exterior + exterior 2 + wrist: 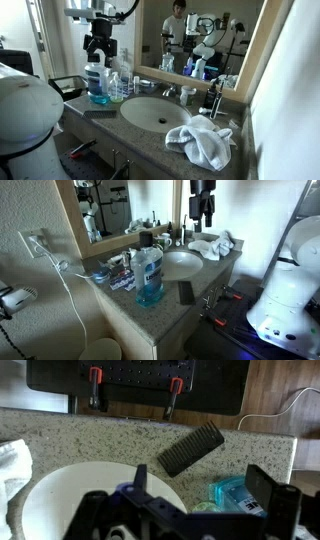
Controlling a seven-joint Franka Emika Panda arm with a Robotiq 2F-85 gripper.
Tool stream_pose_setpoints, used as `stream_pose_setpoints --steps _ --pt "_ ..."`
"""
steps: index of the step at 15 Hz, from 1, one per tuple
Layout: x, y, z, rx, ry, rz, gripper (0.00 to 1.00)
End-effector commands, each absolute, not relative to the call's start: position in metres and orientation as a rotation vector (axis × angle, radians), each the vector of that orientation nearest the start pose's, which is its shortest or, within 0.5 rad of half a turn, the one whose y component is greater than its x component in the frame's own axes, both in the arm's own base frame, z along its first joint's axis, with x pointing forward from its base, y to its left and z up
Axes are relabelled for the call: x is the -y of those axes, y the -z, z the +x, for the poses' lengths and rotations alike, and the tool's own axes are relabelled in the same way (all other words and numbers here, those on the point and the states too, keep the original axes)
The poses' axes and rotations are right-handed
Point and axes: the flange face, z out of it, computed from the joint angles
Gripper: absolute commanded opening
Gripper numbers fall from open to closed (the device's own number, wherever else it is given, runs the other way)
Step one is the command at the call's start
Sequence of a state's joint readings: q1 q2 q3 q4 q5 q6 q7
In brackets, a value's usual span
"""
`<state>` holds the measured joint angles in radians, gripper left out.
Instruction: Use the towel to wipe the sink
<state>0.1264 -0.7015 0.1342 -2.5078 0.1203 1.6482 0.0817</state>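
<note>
A crumpled white towel (205, 142) lies on the granite counter beside the round white sink (150, 112). Both also show in an exterior view, the towel (213, 247) behind the sink (178, 265). My gripper (100, 55) hangs high above the counter's bottle end, open and empty, well away from the towel; it also appears in an exterior view (203, 222). In the wrist view the open jaws (205, 485) frame the counter, with the sink (70, 495) at lower left and the towel (10, 465) at the left edge.
A blue mouthwash bottle (97, 85) (148, 275) (235, 492) and smaller bottles (120, 85) stand beside the sink. A black comb (190, 448) (186, 293) lies on the counter. A faucet (170, 92) and toiletries (213, 100) stand before the mirror (200, 35).
</note>
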Motion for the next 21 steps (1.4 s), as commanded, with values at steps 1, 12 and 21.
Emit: stream_pose_setpoints --steps 1,12,21 --pt "-0.099 -0.497 0.308 0.190 -0.258 -3.118 1.00" --pt "-0.080 -0.492 0.320 0.023 -0.260 -3.131 1.00" --pt "0.042 -0.446 0.381 -0.756 -0.105 -2.975 1.00"
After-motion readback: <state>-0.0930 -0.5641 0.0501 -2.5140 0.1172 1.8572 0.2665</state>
